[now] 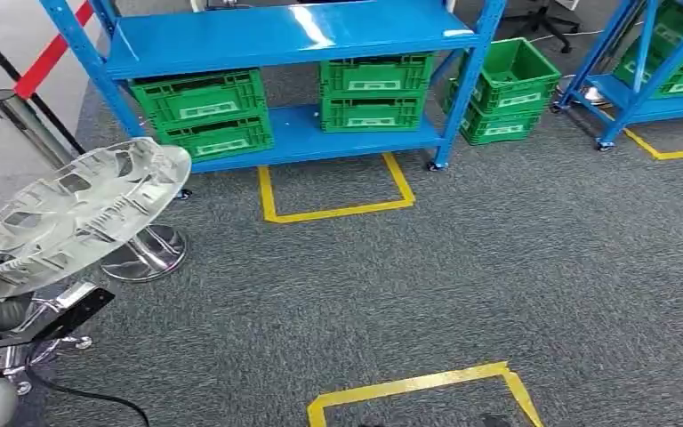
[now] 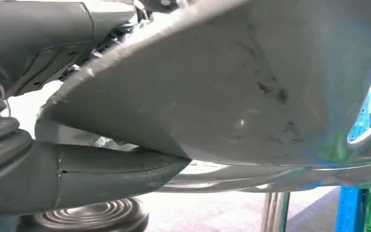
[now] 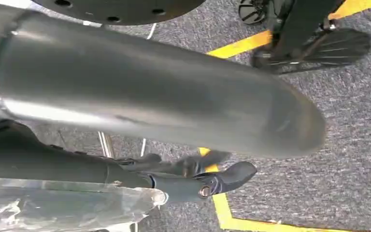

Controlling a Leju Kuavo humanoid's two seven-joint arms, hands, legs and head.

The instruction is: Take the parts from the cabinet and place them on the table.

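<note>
**Part held in my left hand, shelves ahead**

I hold the part (image 1: 76,213), a pale, round, ribbed disc, in my left hand (image 2: 77,169). From my head view it sits tilted at the lower left, above the chrome base (image 1: 147,253) of a post standing on the grey carpet (image 1: 462,276). From my left wrist I see my thick grey thumb pressed up against the part's smooth underside, its tip touching the surface; my darker fingers lie over the other face, so the disc is pinched between them.

My right hand (image 3: 207,176) hangs over the carpet beside a line of yellow tape (image 3: 224,210). Its dark fingers reach out with nothing in them, but the wrist view is too crowded for me to tell whether they are spread or drawn together.

Ahead stands the blue shelf unit (image 1: 293,40) with green crates (image 1: 200,111) on its lower level, and another green crate (image 1: 507,89) on the floor just beside it. A yellow tape outline (image 1: 333,191) marks the carpet before the shelves.
</note>
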